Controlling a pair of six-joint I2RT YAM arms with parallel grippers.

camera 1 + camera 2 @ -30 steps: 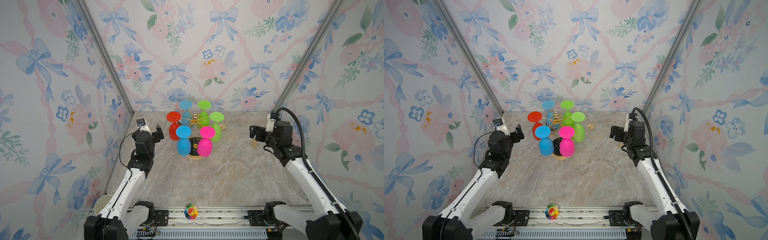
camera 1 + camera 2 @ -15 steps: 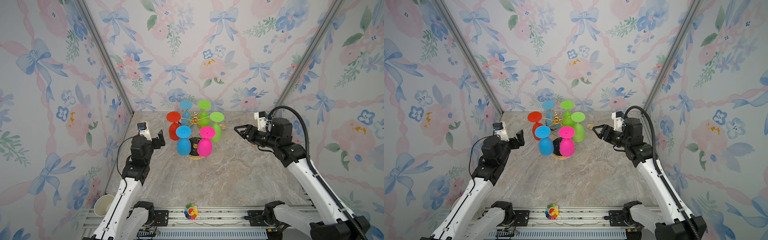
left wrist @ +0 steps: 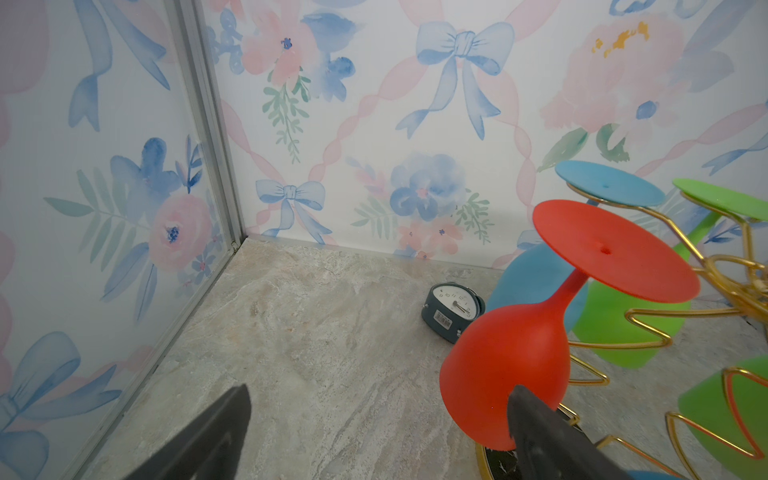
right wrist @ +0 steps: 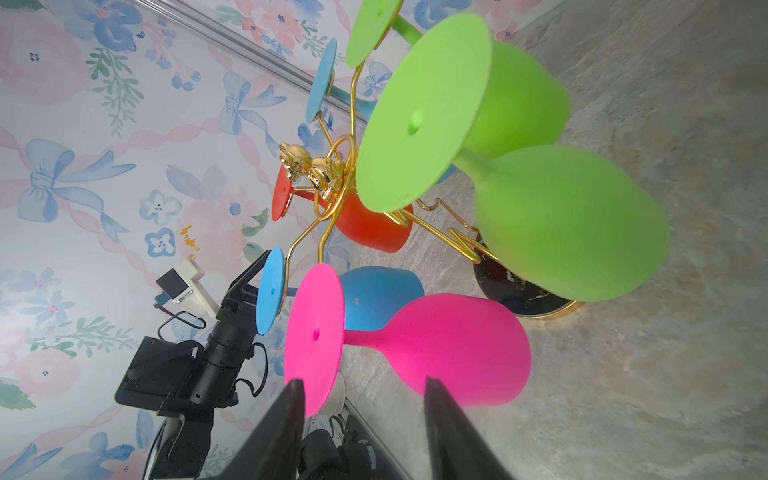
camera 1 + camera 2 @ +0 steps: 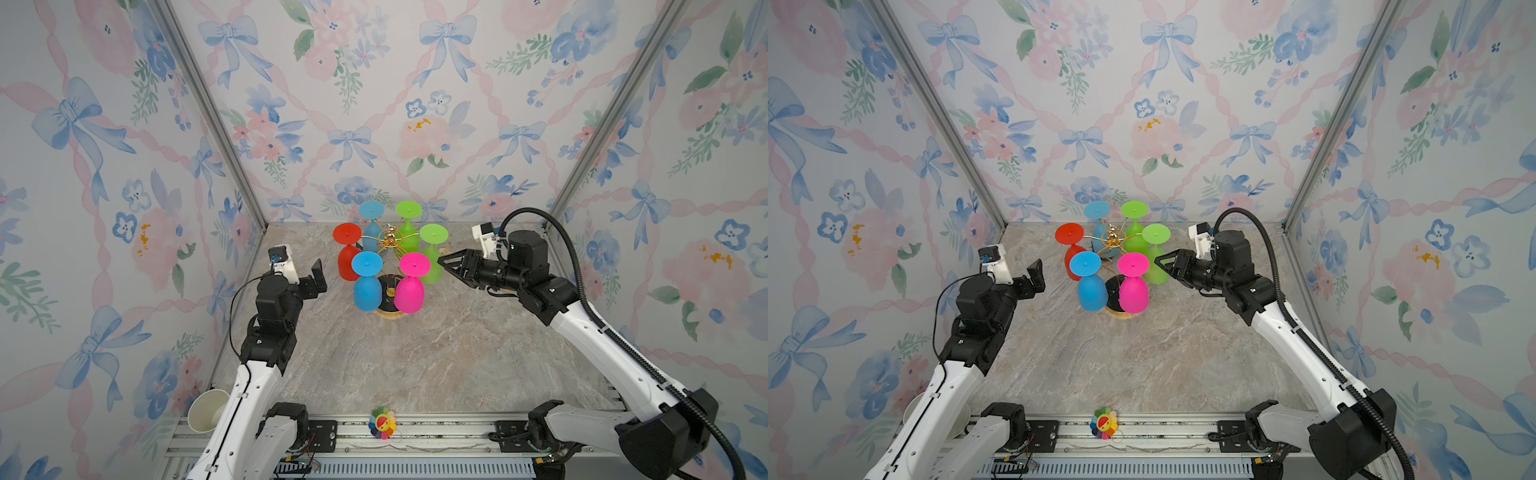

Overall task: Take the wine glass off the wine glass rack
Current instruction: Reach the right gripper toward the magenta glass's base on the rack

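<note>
The wine glass rack, gold wire on a round black base, stands at the back middle. Several glasses hang upside down from it: red, pink, two blue and two green. My left gripper is wide open just left of the red wine glass, with one finger in front of its bowl. My right gripper is turned on its side, its jaws half apart and empty. Its tips lie beside the near green glass.
A small grey clock lies on the table behind the rack by the back wall. A paper cup sits at the front left corner. A rainbow flower toy rests on the front rail. Walls close in on three sides.
My right arm has swung left toward the rack, its jaws narrowing as it came. My left arm has shifted only a little, and its gripper, still open, lies level with the glasses.
</note>
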